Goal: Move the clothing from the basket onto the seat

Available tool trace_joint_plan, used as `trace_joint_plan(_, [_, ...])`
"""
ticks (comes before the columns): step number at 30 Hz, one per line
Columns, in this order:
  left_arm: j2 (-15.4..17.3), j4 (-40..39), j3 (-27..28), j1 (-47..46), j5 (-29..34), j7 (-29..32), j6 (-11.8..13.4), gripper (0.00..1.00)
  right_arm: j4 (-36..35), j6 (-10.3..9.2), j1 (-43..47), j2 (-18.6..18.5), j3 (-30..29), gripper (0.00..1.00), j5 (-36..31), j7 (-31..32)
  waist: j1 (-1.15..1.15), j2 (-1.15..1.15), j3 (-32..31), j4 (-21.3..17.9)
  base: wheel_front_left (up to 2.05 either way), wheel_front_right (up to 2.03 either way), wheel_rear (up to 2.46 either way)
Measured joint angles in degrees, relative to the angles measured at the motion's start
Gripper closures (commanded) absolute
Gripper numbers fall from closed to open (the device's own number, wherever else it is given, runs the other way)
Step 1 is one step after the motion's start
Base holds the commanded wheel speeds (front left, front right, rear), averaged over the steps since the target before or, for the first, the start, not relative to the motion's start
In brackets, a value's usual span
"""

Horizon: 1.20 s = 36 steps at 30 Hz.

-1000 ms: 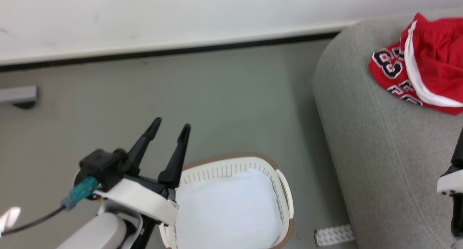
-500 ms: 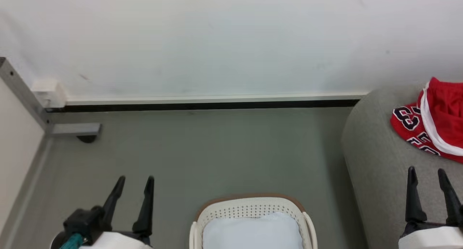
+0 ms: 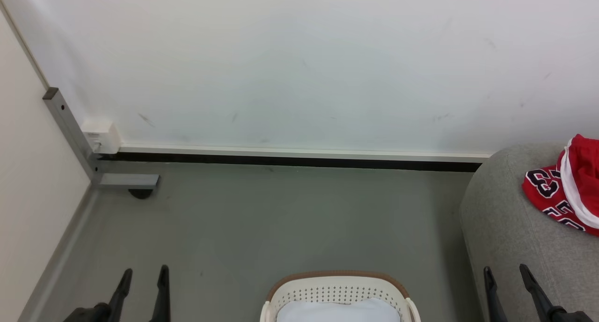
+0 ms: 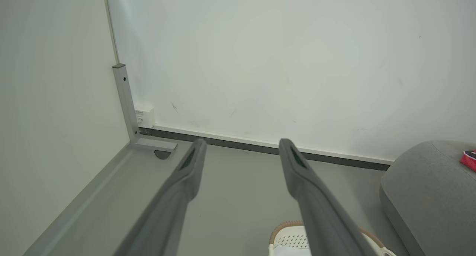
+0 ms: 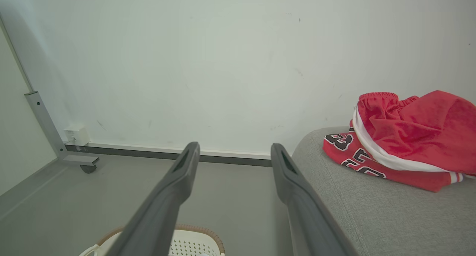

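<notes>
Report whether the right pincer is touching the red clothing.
Apart. The right wrist view shows bare grey seat between the red clothing and the open right pincer.

The wall (image 3: 299,64) at the back is white, with a few small marks. The floor (image 3: 281,219) is grey and smooth. A thin dark strip (image 3: 290,162) runs where they meet. In the left corner stands a grey metal post (image 3: 70,130) (a little white box (image 3: 100,137) sits beside it).
</notes>
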Motion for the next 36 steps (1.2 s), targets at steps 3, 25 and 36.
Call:
trace_joint_plan(3, [-1.57,0.65,1.71,0.96,1.42,0.0,-1.45,0.0,-0.03,0.0,0.5,-0.07,0.67,0.0,0.42,0.0,0.0,0.0,-0.45,-0.08,0.0,0.0,0.0])
trace_joint_plan(25, [-7.56,5.82,7.19,1.35,8.02,0.0,-9.39,0.0,0.55,0.0,0.7,-0.05,2.23,0.0,1.19,0.0,0.01,0.0,-0.66,-2.37,0.0,0.0,0.0])
trace_joint_plan(36, [-9.47,9.48,7.06,2.9,5.47,1.12,-9.39,1.0,4.04,0.01,2.43,0.9,2.46,1.0,4.09,1.04,0.01,0.0,-0.53,-2.43,0.0,0.0,0.0])
